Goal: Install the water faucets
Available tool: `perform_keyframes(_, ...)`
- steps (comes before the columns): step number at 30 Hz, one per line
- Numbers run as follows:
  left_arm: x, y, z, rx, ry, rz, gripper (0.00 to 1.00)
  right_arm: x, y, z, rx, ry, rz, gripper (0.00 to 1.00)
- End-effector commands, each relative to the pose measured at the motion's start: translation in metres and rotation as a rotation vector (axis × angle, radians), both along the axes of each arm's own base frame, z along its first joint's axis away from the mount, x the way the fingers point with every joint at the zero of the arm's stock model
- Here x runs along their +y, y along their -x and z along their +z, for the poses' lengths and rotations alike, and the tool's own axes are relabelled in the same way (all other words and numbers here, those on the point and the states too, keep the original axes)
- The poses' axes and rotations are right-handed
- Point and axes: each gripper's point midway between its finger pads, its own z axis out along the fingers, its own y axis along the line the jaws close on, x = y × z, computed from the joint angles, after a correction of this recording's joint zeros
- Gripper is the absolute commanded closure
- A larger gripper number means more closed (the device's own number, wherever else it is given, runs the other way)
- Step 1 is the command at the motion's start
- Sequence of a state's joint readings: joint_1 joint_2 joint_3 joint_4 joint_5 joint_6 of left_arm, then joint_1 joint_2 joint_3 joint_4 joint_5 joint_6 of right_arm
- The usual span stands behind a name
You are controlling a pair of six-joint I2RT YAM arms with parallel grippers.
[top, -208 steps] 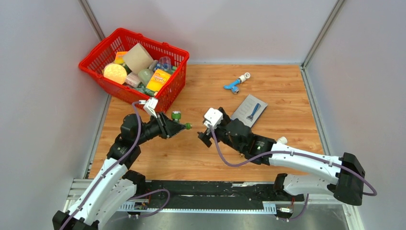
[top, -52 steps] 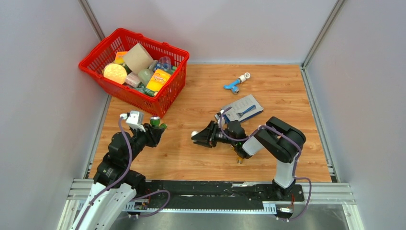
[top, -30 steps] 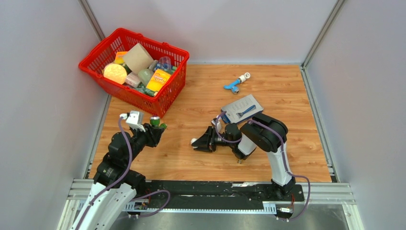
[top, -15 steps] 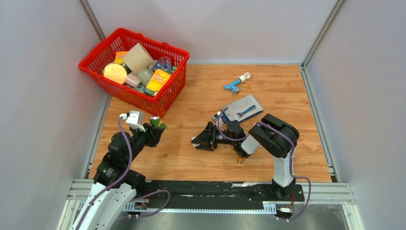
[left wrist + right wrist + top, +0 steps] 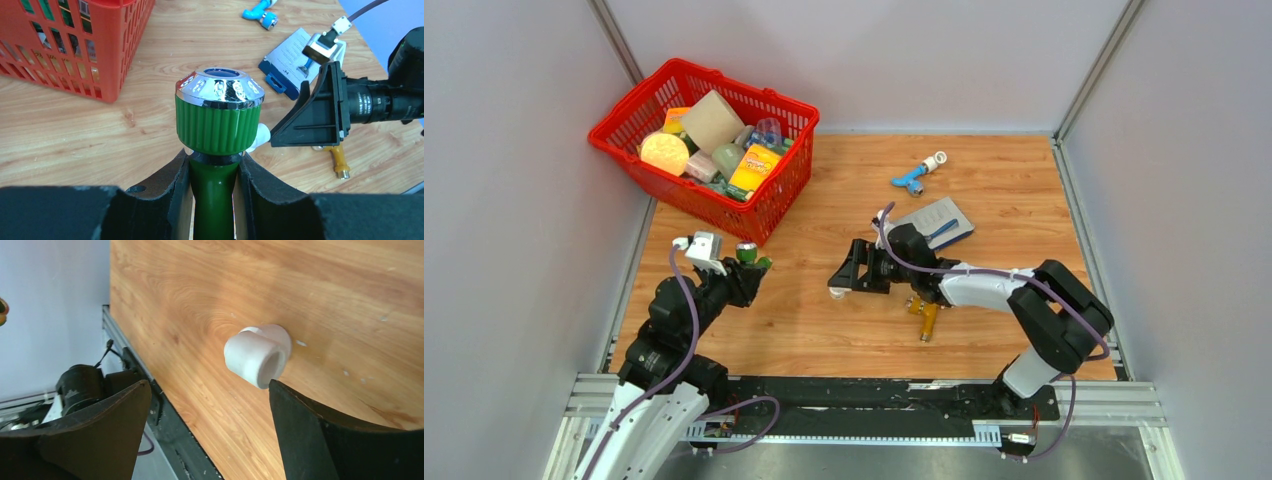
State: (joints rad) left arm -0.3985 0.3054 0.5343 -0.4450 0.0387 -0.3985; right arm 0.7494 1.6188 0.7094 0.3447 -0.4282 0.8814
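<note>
My left gripper [image 5: 746,268] is shut on the green faucet [image 5: 751,257], clamping its stem [image 5: 215,192] below the ribbed knob with a chrome cap [image 5: 218,115], held above the table's left side. My right gripper [image 5: 844,280] is open and empty, low over the middle of the table. The white elbow fitting [image 5: 257,355] lies on the wood just beyond its fingertips [image 5: 280,395]; it also shows in the top view [image 5: 835,292]. The orange-yellow faucet [image 5: 921,316] lies by the right forearm. The blue faucet [image 5: 912,179] lies at the back, joined to a white fitting [image 5: 937,160].
A red basket [image 5: 769,215] full of goods stands at the back left. A flat grey razor packet [image 5: 944,222] lies behind the right wrist. Grey walls close in the table on three sides. The black rail [image 5: 874,395] runs along the near edge.
The right arm has stretched out, its elbow swinging right and down, while its gripper stays by the white fitting. The orange-yellow faucet now shows more fully. The left arm holds still with the green faucet.
</note>
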Motion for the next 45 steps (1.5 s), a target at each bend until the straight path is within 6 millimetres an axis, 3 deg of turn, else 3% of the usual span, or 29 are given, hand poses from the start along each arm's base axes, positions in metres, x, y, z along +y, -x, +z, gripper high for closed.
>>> perform_keyframes(1, 0.002, -0.003, 0.024, -0.079, 0.026, 0.011, 1.0, -0.023, -0.006, -0.005, -0.058, 0.18, -0.019, 0.09)
perform_keyframes(10, 0.002, -0.003, 0.024, -0.083, 0.025, 0.011, 1.0, -0.046, -0.012, -0.011, -0.144, 0.346, -0.004, 0.1)
perform_keyframes(15, 0.002, -0.003, 0.025, -0.083, 0.025, 0.011, 1.0, -0.061, -0.029, 0.009, -0.273, 0.476, -0.013, 0.07)
perform_keyframes(19, 0.002, -0.003, 0.024, -0.081, 0.024, 0.014, 1.0, -0.063, -0.042, 0.038, -0.391, 0.477, -0.016, 0.0)
perform_keyframes(23, 0.002, -0.003, 0.024, -0.08, 0.024, 0.012, 1.0, -0.074, -0.053, 0.06, -0.515, 0.492, -0.044, 0.0)
perform_keyframes(28, 0.002, -0.003, 0.025, -0.084, 0.021, 0.012, 1.0, -0.069, -0.057, 0.076, -0.62, 0.492, 0.037, 0.0)
perform_keyframes(32, 0.006, 0.0, 0.03, -0.103, 0.018, 0.019, 1.0, -0.044, -0.045, 0.085, -0.71, 0.437, 0.228, 0.0)
perform_keyframes(39, 0.01, 0.005, 0.042, -0.146, -0.025, 0.009, 1.0, 0.001, -0.016, 0.05, -0.805, 0.555, 0.605, 0.07)
perform_keyframes(45, 0.014, 0.006, 0.047, -0.192, -0.006, 0.031, 1.0, 0.012, -0.015, 0.013, -0.794, 0.739, 0.777, 0.14)
